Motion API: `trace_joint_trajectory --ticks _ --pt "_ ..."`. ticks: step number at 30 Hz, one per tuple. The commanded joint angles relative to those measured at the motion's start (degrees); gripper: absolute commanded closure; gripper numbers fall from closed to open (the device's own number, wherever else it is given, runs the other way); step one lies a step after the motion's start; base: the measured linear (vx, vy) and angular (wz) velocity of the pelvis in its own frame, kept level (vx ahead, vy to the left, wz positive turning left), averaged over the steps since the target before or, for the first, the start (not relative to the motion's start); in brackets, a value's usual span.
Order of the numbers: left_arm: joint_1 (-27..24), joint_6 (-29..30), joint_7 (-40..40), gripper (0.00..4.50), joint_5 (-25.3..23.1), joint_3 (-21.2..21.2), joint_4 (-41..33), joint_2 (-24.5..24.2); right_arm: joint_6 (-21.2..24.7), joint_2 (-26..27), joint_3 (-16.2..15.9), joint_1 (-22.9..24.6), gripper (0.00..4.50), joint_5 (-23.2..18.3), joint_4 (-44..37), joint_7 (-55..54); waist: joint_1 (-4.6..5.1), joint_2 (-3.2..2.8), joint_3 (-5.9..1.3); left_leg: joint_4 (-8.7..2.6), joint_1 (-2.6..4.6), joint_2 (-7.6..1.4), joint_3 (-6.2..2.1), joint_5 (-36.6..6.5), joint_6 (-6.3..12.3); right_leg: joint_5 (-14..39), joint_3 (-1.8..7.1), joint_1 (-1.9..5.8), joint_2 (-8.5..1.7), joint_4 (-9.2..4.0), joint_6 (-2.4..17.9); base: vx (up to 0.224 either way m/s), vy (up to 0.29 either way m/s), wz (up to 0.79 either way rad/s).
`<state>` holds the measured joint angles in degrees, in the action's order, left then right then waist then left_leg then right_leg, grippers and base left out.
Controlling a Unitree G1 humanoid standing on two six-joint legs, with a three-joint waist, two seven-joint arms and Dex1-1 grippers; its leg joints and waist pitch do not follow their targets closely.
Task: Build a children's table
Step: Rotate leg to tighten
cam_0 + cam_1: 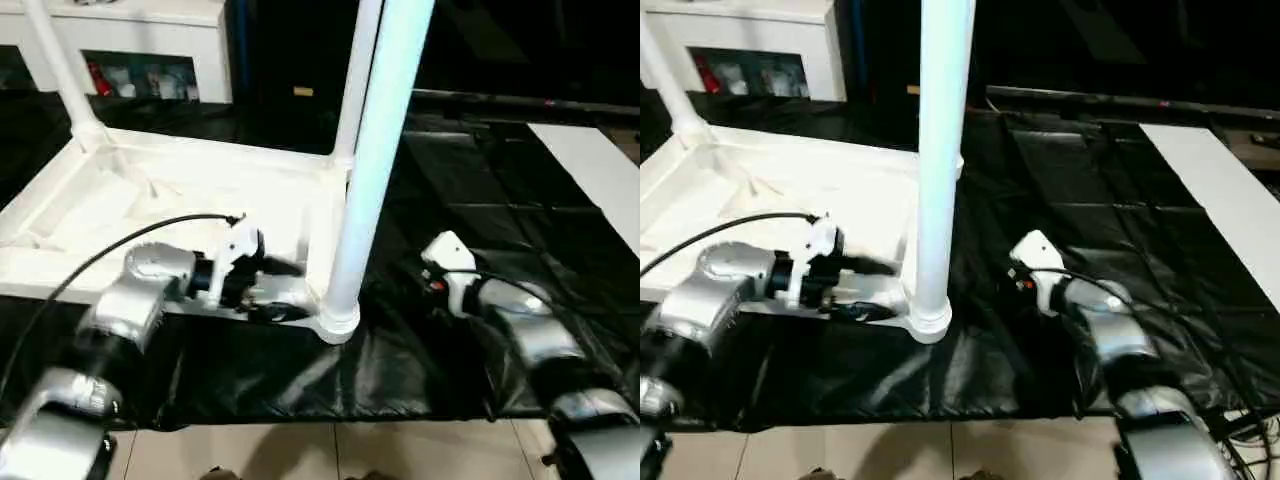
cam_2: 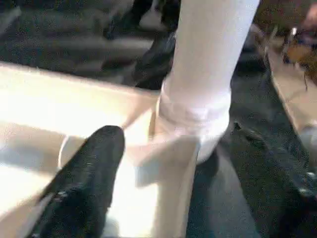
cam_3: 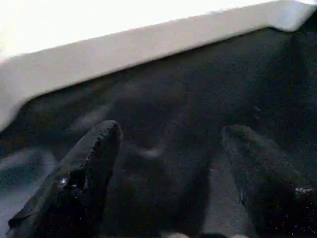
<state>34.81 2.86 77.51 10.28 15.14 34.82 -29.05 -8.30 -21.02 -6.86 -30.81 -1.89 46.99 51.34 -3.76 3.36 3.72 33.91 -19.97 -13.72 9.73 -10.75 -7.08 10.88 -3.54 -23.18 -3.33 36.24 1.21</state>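
Here a black cover [image 1: 470,190] drapes the work table, beige floor [image 1: 300,450] at its near edge and a white cabinet [image 1: 150,40] behind. The white tabletop [image 1: 150,200] lies ribs-up with three legs [image 1: 370,170] standing in corner sockets. The left gripper [image 1: 275,290] straddles its near rim, fingers spread; the right gripper [image 3: 168,163] hangs empty, jaws wide.

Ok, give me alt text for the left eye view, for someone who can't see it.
An upturned white tabletop lies on a black-covered work table, with three white legs standing up from its corners. The left gripper reaches along the top's near edge toward the closest leg, while the right gripper hovers open over the black cover beside it.
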Motion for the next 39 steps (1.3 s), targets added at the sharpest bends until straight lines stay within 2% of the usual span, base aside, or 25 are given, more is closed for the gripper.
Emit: trace_joint_trajectory --ticks 1,2,4,5,9,11,13,14,15,17,20,31,37,38,39 --pt "1.74 -2.02 1.45 1.02 -2.1 1.47 2.49 -0.39 2.26 -2.36 -1.03 1.76 0.53 -1.47 -4.42 5.36 -0.42 -1.25 -4.33 -3.53 0.15 0.5 0.88 -9.25 1.82 2.99 2.48 3.68 -3.08 -3.67 14.21 0.0 0.0 0.0" --pt "2.75 -2.89 3.11 1.17 -3.19 2.11 4.89 -0.73 3.85 -3.93 -1.81 3.46 0.48 -2.48 -8.2 9.26 -0.85 -1.43 -4.36 -3.5 0.13 0.44 0.8 -9.05 2.32 2.4 2.51 3.79 -3.17 -3.62 14.34 0.0 0.0 0.0" --pt "2.92 -3.11 3.47 1.34 -3.39 2.27 5.33 -0.78 4.11 -4.19 -1.92 3.75 0.29 -2.65 -8.85 9.81 -1.08 -1.32 -4.42 -3.46 0.22 0.36 0.85 -9.1 2.47 2.4 2.5 3.71 -3.27 -3.61 14.34 0.0 0.0 0.0" --pt "3.12 -3.29 3.72 1.46 -3.78 2.56 5.9 -0.91 4.38 -4.5 -2.07 4.08 0.1 -2.77 -9.63 10.29 -1.18 -1.52 -4.35 -3.56 0.15 0.33 0.82 -9.59 2.1 3.48 2.46 3.64 -3.41 -3.73 14.5 0.0 0.0 0.0" --pt "5.21 -6.96 5.08 1.78 -5.94 3.74 11.35 -0.96 5.26 -4.93 -1.84 5.12 0.01 -2.98 -12.18 11.22 -1.6 -1.51 -4.26 -3.57 0.48 0.44 0.86 -11.24 1.18 6.9 2.54 3.38 -3.38 -4.2 13.88 0.0 0.0 0.0" --pt "6.25 -8.7 4.55 1.94 -6.81 3.82 13.7 -0.75 5.59 -4.99 -1.93 5.43 0.0 -3.1 -12.98 11.36 -1.6 -1.36 -4.26 -3.6 0.25 0.46 0.78 -10.81 1.12 6.76 2.49 3.52 -3.44 -4.09 13.71 0.0 0.0 0.0" --pt "6.98 -9.33 4.7 2.03 -6.96 3.62 15.25 -0.46 6.11 -5.13 -1.98 5.83 0.0 -3.31 -13.83 11.58 -1.71 -1.48 -4.33 -3.56 0.29 0.5 0.78 -10.43 1.13 6.95 2.51 3.52 -3.43 -4.12 13.4 0.0 0.0 0.0" --pt "7.25 -9.54 4.83 2.24 -7.13 3.66 15.72 -0.43 6.28 -5.23 -2.06 5.94 0.0 -3.33 -14.07 11.77 -1.75 -1.6 -4.36 -3.56 0.28 0.41 0.74 -10.44 1.07 6.8 2.49 3.47 -3.52 -4.06 13.59 0.0 0.0 0.0" --pt "7.8 -10.15 5.14 2.24 -7.55 3.73 16.86 -0.3 7.1 -5.5 -2.14 6.35 0.0 -3.46 -15.1 12.14 -1.77 -1.44 -4.39 -3.55 0.21 0.44 0.76 -10.45 1.08 6.78 2.45 3.53 -3.53 -4.1 13.68 0.0 0.0 0.0" --pt "8.58 -10.85 5.6 2.35 -8.01 3.76 18.31 -0.14 8.21 -5.77 -2.22 6.86 0.0 -3.67 -16.55 12.37 -1.8 -1.51 -4.35 -3.6 0.14 0.45 0.7 -10.12 1.12 6.61 2.44 3.6 -3.48 -4.08 13.56 0.0 0.0 0.0" --pt "9.01 -10.73 6.28 2.63 -8.23 3.69 18.83 0.0 8.79 -5.91 -2.26 7.14 0.0 -3.83 -17.26 12.56 -1.82 -1.54 -4.33 -3.61 0.19 0.42 0.71 -10.56 1.06 7.84 2.43 3.52 -3.6 -4.23 13.27 0.0 0.0 0.0" --pt "10.66 -11.97 8.51 3.37 -10.13 4.66 23.02 0.69 10.47 -6.17 -2.21 7.88 0.0 -3.71 -19.36 12.48 -1.89 -1.54 -4.35 -3.58 0.12 0.48 0.7 -10.13 1.19 6.67 2.45 3.62 -3.6 -4.2 13.61 0.0 0.0 0.0" --pt "11.04 -12.08 8.74 3.75 -11.17 4.58 24.09 0.75 11.14 -6.3 -2.21 8.02 0.0 -3.7 -20.11 12.27 -1.8 -1.51 -4.26 -3.67 0.22 0.38 0.65 -10.89 1.04 8.75 2.44 3.51 -3.7 -4.39 13.16 0.0 0.0 0.0" --pt "11.11 -12.04 8.73 4.02 -11.23 4.44 24.34 0.76 11.24 -6.26 -2.2 8.02 0.0 -3.66 -20.22 12.25 -1.78 -1.38 -4.24 -3.65 0.18 0.43 0.69 -10.93 1.05 8.94 2.45 3.5 -3.68 -4.43 13.14 0.0 0.0 0.0" --pt "11.17 -12.02 8.72 4.1 -11.27 4.34 24.51 0.77 11.31 -6.23 -2.19 8.02 0.0 -3.63 -20.3 12.23 -1.81 -1.41 -4.27 -3.63 0.17 0.44 0.68 -10.78 1.06 9.03 2.46 3.53 -3.7 -4.43 13.1 0.0 0.0 0.0"
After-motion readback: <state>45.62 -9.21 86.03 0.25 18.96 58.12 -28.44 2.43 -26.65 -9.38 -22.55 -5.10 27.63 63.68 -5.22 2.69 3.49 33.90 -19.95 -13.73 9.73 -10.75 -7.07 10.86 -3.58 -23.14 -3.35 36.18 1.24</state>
